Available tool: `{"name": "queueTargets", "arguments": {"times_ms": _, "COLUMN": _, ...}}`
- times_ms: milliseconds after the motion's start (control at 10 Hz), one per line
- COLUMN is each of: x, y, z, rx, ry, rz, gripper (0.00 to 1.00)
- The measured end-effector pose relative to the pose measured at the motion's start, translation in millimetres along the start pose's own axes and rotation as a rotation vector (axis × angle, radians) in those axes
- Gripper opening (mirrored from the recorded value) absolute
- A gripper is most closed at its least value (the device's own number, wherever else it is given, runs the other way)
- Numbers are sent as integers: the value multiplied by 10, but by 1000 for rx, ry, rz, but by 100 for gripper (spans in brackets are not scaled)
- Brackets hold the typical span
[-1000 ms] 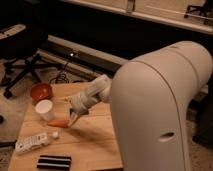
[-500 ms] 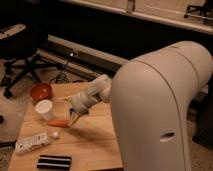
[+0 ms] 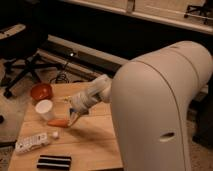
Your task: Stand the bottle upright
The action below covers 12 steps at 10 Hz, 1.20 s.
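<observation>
One small white bottle (image 3: pixel 31 143) lies on its side near the front left corner of the wooden tabletop (image 3: pixel 95 137), with a small white piece (image 3: pixel 55 134) just beside its right end. The tool (image 3: pixel 73 119) hangs apart from the bottle, over the middle of the tabletop. Its jaws are spread wide and hold nothing, and its tips are well above the height of an orange object (image 3: pixel 57 122). A white paper cup (image 3: pixel 45 109) stands behind that object, with a red bowl (image 3: pixel 41 92) farther back. A black block with white stripes (image 3: pixel 54 161) lies by the front edge, to the right of the bottle.
</observation>
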Motion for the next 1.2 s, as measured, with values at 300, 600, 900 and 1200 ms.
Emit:
{"name": "queueTargets", "arguments": {"times_ms": 300, "x": 0, "y": 0, "z": 0, "rx": 0, "ry": 0, "rz": 0, "gripper": 80}}
{"name": "queueTargets", "arguments": {"times_ms": 600, "x": 0, "y": 0, "z": 0, "rx": 0, "ry": 0, "rz": 0, "gripper": 80}}
{"name": "queueTargets", "arguments": {"times_ms": 900, "x": 0, "y": 16, "z": 10, "rx": -5, "ry": 2, "rz": 2, "gripper": 80}}
{"name": "queueTargets", "arguments": {"times_ms": 1200, "x": 63, "y": 178, "z": 225, "rx": -88, "ry": 115, "rz": 4, "gripper": 80}}
